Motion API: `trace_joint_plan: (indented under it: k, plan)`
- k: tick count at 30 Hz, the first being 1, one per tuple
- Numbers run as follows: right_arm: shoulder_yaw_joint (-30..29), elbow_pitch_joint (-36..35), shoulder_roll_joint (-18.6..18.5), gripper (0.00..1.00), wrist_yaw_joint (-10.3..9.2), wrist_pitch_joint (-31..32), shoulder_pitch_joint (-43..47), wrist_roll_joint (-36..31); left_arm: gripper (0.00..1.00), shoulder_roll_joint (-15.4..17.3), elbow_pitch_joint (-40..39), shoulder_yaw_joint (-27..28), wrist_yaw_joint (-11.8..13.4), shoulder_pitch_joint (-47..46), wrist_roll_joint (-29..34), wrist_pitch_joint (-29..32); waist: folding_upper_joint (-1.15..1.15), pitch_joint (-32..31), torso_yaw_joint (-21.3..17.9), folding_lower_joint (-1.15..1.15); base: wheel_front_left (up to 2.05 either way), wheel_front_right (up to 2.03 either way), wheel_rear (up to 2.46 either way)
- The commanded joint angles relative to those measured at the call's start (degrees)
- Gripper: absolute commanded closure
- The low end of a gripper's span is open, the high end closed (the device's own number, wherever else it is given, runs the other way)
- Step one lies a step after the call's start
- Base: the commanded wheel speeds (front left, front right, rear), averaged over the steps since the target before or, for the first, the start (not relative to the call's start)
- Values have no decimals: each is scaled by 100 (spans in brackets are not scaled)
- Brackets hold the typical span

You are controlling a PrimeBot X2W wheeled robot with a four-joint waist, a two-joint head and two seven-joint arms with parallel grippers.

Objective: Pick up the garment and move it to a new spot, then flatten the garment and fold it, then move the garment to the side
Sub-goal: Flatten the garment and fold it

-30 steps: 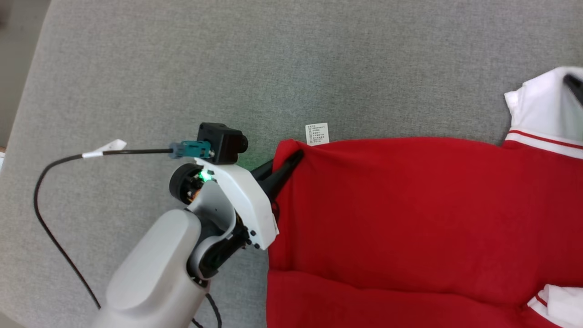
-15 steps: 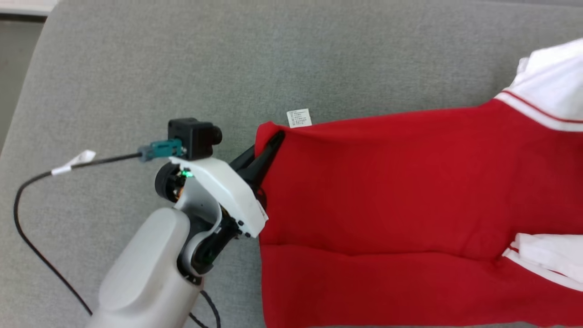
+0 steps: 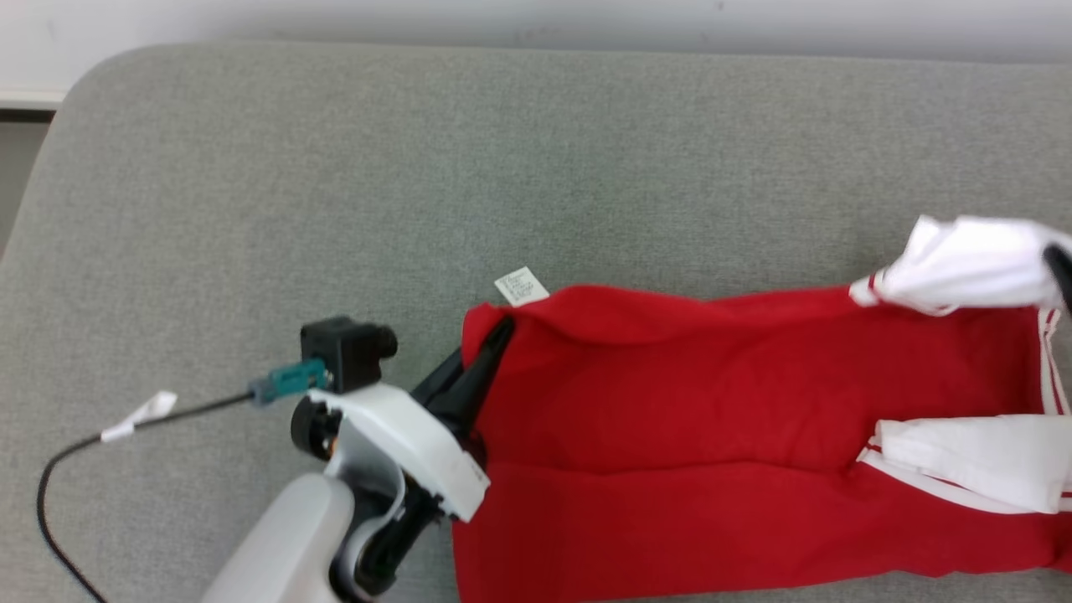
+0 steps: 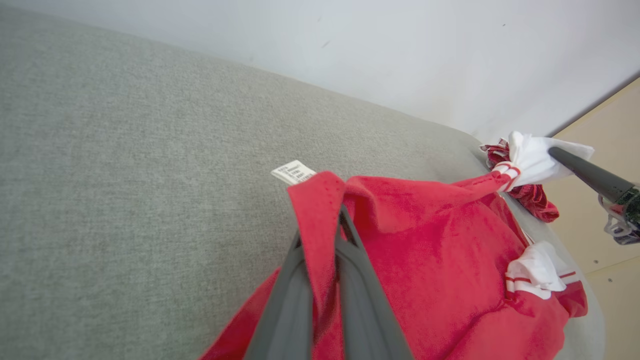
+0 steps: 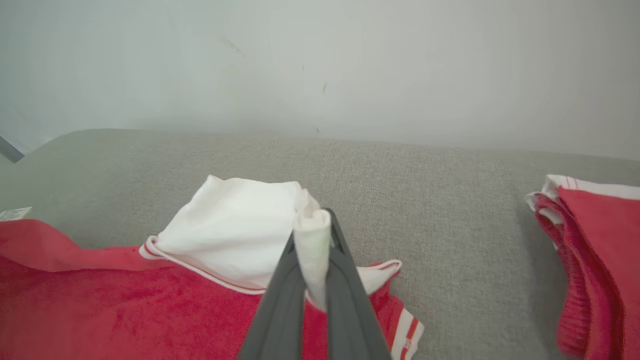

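The garment is a red shirt with white sleeves and collar, stretched sideways across a grey cushion. My left gripper is shut on its red hem corner, just below a white care label. In the left wrist view, red cloth runs down between the closed fingers. My right gripper is at the right edge of the head view, shut on the white sleeve. In the right wrist view, the right gripper pinches a roll of white fabric. The far edge of the shirt hangs slack between the two grips.
A second red and white garment lies folded on the cushion to the right of the held sleeve. A pale wall runs behind the cushion. A black cable trails from my left wrist over the left part of the cushion.
The head camera has shifted, and the wall now shows along the top. Both grippers stayed shut on the shirt. The white sleeve has bunched up in the right grip.
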Motion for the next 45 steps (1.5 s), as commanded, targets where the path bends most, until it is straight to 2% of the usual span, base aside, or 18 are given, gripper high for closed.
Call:
trace_joint_plan:
  k: [1, 7, 13, 14, 15, 16, 17, 18, 23, 28, 33, 35, 38, 41, 45]
  plan:
    - [-43, -80, 34, 100, 1, -96, 238, 73, 100, 57, -65, 0, 38, 173, 65, -104, 0, -83, -66, 0, 0, 0, 0]
    - [-102, -327, 194, 100, 1, -388, 1081, 108, 100, 55, -402, -53, 193, 837, 122, -445, 0, -238, -182, 0, 0, 0, 0]
    - [104, -318, 244, 100, 2, -331, 1385, 12, 100, 149, -475, -51, 293, 1217, 169, -583, 0, -349, -242, 0, 0, 0, 0]
    - [126, -276, 209, 98, 2, -317, 1407, -21, 80, 144, -472, -49, 325, 1246, 198, -620, 0, -363, -238, 0, 0, 0, 0]
    - [126, -276, 209, 98, 2, -317, 1407, -21, 80, 144, -472, -49, 325, 1246, 198, -620, 0, -363, -238, 0, 0, 0, 0]
    - [129, -229, 183, 65, 2, -319, 1435, -47, 53, 124, -459, -49, 347, 1295, 208, -654, 0, -386, -228, 0, 0, 0, 0]
    - [142, -208, 155, 4, 2, -312, 1483, -69, 7, 128, -448, -59, 363, 1338, 232, -699, 0, -409, -217, 0, 0, 0, 0]
    - [157, -173, 142, 0, 2, -269, 1549, -41, 0, 149, -422, -76, 386, 1381, 265, -711, 0, -431, -209, 0, 0, 0, 0]
    - [-46, -187, -4, 0, 2, -149, 1858, 153, 0, 238, -351, -164, 412, 1663, 363, -886, 0, -599, -187, 0, 0, 0, 0]
    - [-550, -216, -106, 0, 2, -125, 2011, 349, 0, 264, -472, 97, 738, 2022, 686, -1701, 0, -781, -221, 0, 0, 0, 0]
    - [-903, -42, 230, 0, 2, 39, 1839, 109, 0, 62, -720, 522, 1186, 2415, 1311, -2038, 0, -917, -215, 0, 0, 0, 0]
    - [-1080, 122, 401, 0, 0, 166, 1746, -61, 0, -209, -970, 755, 1242, 2582, 1550, -2033, 0, -927, -181, 0, 0, 0, 0]
    - [-1154, 329, 719, 0, 1, 596, 1617, -328, 0, -402, -1164, 1011, 1172, 2803, 2112, -2031, 0, -942, -106, 0, 0, 0, 0]
    - [-1161, 555, 845, 0, 1, 1144, 1527, -667, 0, -556, -1210, 1159, 1082, 2946, 2565, -2033, 0, -962, -36, 0, 0, 0, 0]
    - [-1155, 810, 981, 0, 1, 1762, 1432, -1001, 0, -689, -1197, 1364, 893, 3057, 2861, -2033, 0, -968, 43, 0, 0, 0, 0]
